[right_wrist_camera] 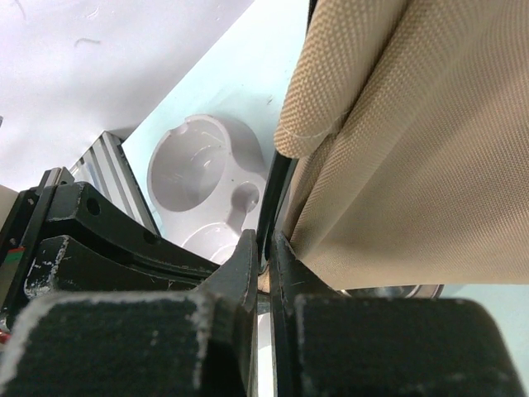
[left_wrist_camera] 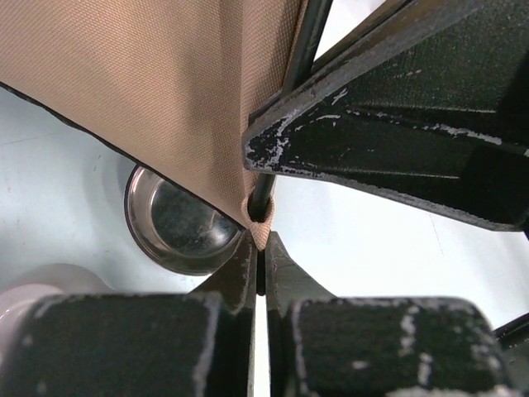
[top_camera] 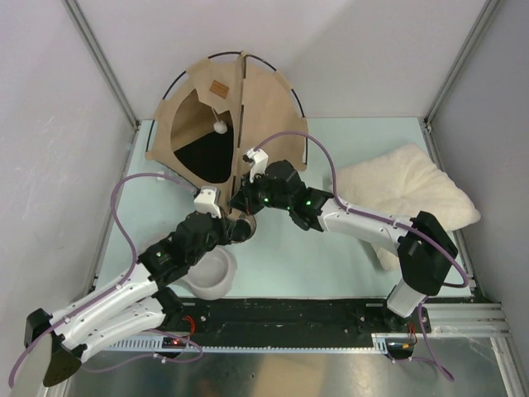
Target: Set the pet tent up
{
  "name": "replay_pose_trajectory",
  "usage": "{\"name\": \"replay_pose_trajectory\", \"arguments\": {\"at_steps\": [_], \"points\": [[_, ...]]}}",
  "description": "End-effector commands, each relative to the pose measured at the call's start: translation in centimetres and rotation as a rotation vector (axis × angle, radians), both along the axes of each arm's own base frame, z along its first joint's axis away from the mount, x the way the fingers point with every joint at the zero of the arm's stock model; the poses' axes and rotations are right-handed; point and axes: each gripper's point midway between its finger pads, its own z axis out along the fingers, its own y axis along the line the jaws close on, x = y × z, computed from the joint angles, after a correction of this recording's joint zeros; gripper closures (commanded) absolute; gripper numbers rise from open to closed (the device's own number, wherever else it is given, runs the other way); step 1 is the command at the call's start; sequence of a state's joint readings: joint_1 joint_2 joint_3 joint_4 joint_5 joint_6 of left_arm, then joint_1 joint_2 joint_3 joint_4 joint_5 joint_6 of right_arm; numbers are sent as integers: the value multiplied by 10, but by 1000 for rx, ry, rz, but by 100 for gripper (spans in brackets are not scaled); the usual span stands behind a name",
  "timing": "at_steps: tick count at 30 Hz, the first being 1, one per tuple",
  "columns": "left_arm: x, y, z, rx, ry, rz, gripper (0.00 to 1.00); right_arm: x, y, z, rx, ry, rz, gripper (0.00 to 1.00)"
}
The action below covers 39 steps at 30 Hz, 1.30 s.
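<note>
1. Pet tent (top_camera: 264,107) progress, starting from its near corner: the left gripper (left_wrist_camera: 260,248) was pinched tight on the tan corner tab where a black pole (left_wrist_camera: 263,194) ended, just above the grey bowl (top_camera: 211,273).
2. The right gripper (right_wrist_camera: 266,248) was clamped shut on the hem and pole right beside it. Both arms reached in low, wrists meeting.
3. Further back it looked mostly up: panels spread, doorway open, pompom (top_camera: 219,127) dangling. I'd guess only seating that pole was left.
4. It stood at the table's back, left of centre.

tan woven pet tent (top_camera: 269,107) with black lining, white pompom (top_camera: 219,127), cream pillow (top_camera: 405,190), grey bowl (top_camera: 211,275), pale green desk (top_camera: 322,256).
</note>
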<state>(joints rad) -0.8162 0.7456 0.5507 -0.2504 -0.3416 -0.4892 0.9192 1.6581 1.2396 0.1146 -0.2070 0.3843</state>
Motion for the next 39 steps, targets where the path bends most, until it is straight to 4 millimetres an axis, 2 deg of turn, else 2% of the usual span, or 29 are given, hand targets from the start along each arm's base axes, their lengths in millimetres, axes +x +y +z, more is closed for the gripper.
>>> {"name": "replay_pose_trajectory", "arguments": {"at_steps": [1,4,9,11,18,24,27,32,36,39], "points": [[-18,-15,18,-54,13,-109,94,39,-21,17,-9,-118,-180,100],[-20,-13,21,-56,-2,-113,86,39,-22,17,-10,-119,-185,100],[-22,-3,32,-65,-48,-99,62,38,-21,17,-11,-116,-184,100],[-22,1,37,-69,-67,-87,55,38,-21,16,-14,-113,-182,100],[-19,17,49,-61,-95,-15,39,34,-21,9,-44,-117,-164,100],[-12,28,80,-74,-145,53,26,37,-29,-16,-158,-146,-141,100],[-8,37,90,-58,-160,95,19,49,-44,-27,-236,-183,-163,100],[-4,56,109,-26,-177,178,8,80,-89,-43,-349,-182,-222,100],[-1,69,118,-21,-174,228,3,105,-120,-50,-421,-204,-286,95],[3,76,116,-25,-151,255,2,119,-139,-58,-469,-201,-345,90]]}}
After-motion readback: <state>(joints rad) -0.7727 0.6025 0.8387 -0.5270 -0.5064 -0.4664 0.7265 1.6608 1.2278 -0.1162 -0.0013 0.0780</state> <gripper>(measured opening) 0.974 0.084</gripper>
